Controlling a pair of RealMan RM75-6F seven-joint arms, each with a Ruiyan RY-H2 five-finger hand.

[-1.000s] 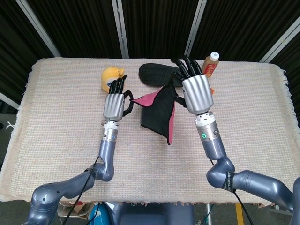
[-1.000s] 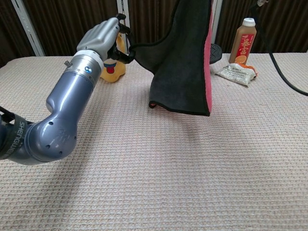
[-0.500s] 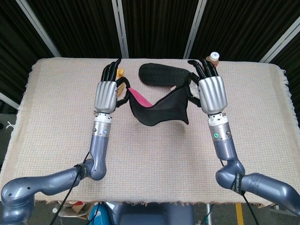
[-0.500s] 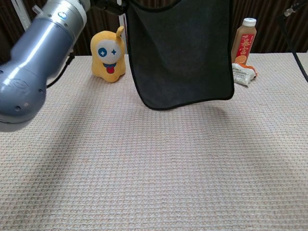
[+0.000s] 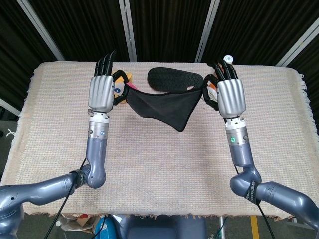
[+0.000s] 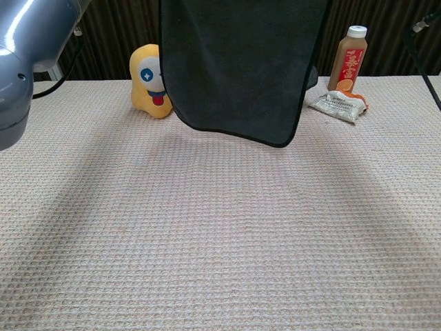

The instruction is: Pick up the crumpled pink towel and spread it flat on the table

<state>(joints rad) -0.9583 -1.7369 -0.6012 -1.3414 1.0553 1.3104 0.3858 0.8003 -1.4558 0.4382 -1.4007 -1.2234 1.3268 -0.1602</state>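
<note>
The towel hangs stretched between my two hands above the table, its dark side toward the cameras and a sliver of pink showing at its upper left corner. In the chest view the towel is a wide dark sheet with its lower edge clear of the table. My left hand pinches the left corner. My right hand pinches the right corner. Both hands are raised, backs toward the head camera; in the chest view only a bit of the left arm shows.
A yellow toy figure stands at the back left, partly behind the towel. A dark slipper lies at the back centre. A brown bottle and a white packet sit at the back right. The table cloth stretches toward the front.
Both hands have moved apart, the left one also upward, pulling the folded towel open into a taut dark sheet. The pink side has turned away from the cameras.
</note>
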